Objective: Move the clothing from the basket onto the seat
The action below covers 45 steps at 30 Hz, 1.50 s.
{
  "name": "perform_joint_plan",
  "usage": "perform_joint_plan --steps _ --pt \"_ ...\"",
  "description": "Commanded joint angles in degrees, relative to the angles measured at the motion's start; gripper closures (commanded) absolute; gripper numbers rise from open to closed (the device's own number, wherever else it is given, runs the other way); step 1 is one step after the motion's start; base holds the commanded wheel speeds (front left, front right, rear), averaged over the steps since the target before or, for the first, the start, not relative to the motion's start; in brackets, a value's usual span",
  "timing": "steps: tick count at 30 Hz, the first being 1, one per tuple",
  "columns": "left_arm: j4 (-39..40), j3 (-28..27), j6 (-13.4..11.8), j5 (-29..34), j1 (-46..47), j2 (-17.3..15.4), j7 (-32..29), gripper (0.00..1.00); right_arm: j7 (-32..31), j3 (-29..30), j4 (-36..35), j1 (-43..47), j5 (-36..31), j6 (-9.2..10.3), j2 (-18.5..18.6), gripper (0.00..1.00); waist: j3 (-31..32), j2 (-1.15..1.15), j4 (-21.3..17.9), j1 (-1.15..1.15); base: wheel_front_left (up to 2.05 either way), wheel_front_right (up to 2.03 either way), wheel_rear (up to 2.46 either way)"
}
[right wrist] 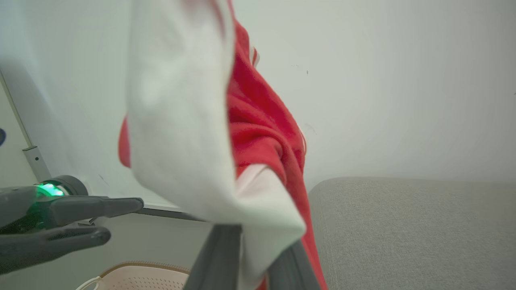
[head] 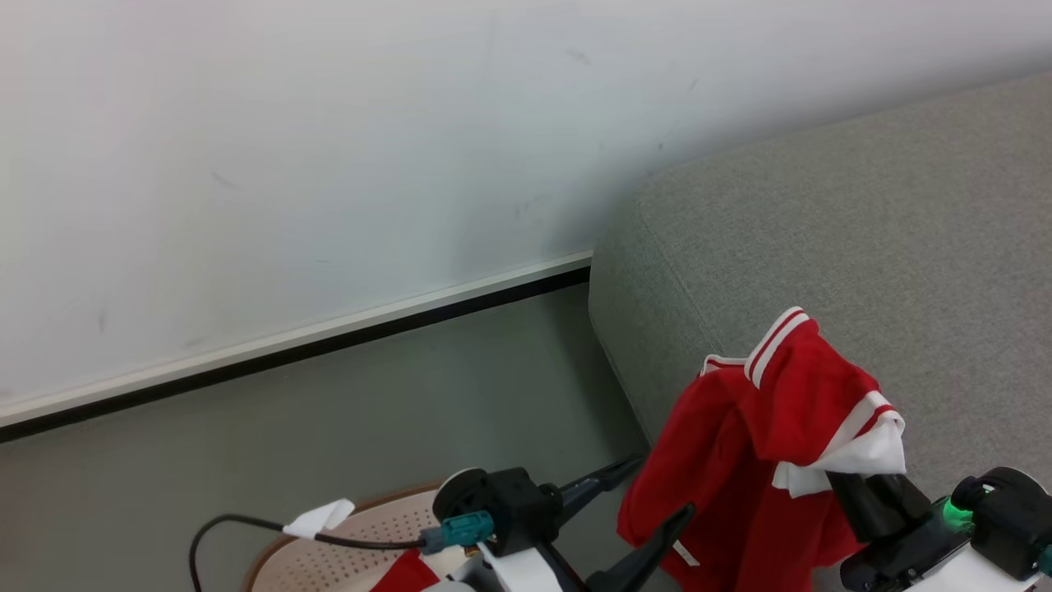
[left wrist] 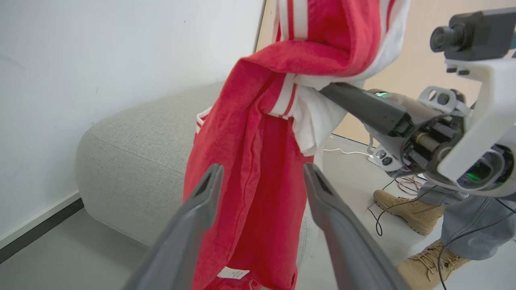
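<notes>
A red garment with white stripe trim (head: pixel 740 444) hangs from my right gripper (head: pixel 863 485), which is shut on its white panel (right wrist: pixel 181 121), just off the front corner of the grey sofa (head: pixel 863 230). In the right wrist view the white cloth is pinched between the fingers (right wrist: pixel 217 262). My left gripper (head: pixel 662 487) stands open beside the hanging cloth, its fingers (left wrist: pixel 201 201) on either side of the red fabric (left wrist: pixel 258 193) without touching it. The cream basket (head: pixel 345 543) sits low at the left, with a scrap of red cloth (head: pixel 407 573) showing inside it.
A white wall with a dark skirting line (head: pixel 329 341) runs behind the grey floor. A person's tan boots (left wrist: pixel 407 209) and loose cables (left wrist: pixel 379 225) lie on the floor beyond the sofa. A black cable (head: pixel 238 522) loops from my left wrist camera.
</notes>
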<state>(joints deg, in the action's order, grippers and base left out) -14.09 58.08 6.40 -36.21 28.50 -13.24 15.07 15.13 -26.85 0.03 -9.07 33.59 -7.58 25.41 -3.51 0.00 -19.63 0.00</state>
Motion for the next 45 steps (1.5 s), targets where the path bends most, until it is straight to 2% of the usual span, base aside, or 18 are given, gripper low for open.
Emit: perform_joint_plan --steps 1,6,12,18,27,35,39,45 --pt "-0.1 -0.1 0.0 0.8 0.5 -0.1 0.1 0.00 0.0 0.7 -0.5 0.4 -0.7 0.15 0.1 1.00 -0.8 0.00 -0.5 0.00 0.00 0.00 0.00" --pt "-0.1 0.2 0.5 2.1 2.0 -0.1 0.1 0.00 0.0 4.1 -1.0 0.1 -1.9 0.15 -1.3 1.00 -4.0 0.00 0.4 0.00 0.00 0.00 0.00" --pt "0.0 0.1 0.7 3.1 5.3 -1.2 0.1 0.00 0.0 10.2 -1.4 -4.9 -6.4 0.15 -3.1 1.00 -10.0 0.00 3.1 0.00 0.00 0.00 0.00" --pt "0.5 0.6 1.0 3.9 9.1 -2.4 0.0 0.00 0.0 17.5 2.6 -16.1 -9.4 0.15 -0.6 1.00 -16.3 0.00 6.4 0.00 0.00 0.00 0.00" --pt "1.4 1.1 1.1 4.2 13.0 -3.2 0.1 0.00 -2.9 31.5 16.6 -37.3 -15.0 0.15 5.6 1.00 -23.2 0.00 12.6 0.00 0.00 0.00 0.00" --pt "2.8 0.7 1.0 4.3 13.8 -3.7 0.1 0.00 -6.5 39.9 26.3 -47.6 -20.9 0.15 9.8 1.00 -26.6 0.00 16.6 0.00 0.00 0.00 0.00" --pt "3.3 -0.1 0.4 4.3 13.3 -4.3 0.1 0.00 -7.8 45.3 33.6 -47.4 -23.5 0.15 9.9 1.00 -27.8 0.00 17.8 0.00 0.00 0.00 0.00" --pt "3.4 -0.9 -0.3 3.6 11.3 -5.1 0.1 0.00 -7.8 54.4 46.0 -43.4 -29.0 0.15 5.9 1.00 -28.2 0.00 18.0 0.00 0.00 0.00 0.00"
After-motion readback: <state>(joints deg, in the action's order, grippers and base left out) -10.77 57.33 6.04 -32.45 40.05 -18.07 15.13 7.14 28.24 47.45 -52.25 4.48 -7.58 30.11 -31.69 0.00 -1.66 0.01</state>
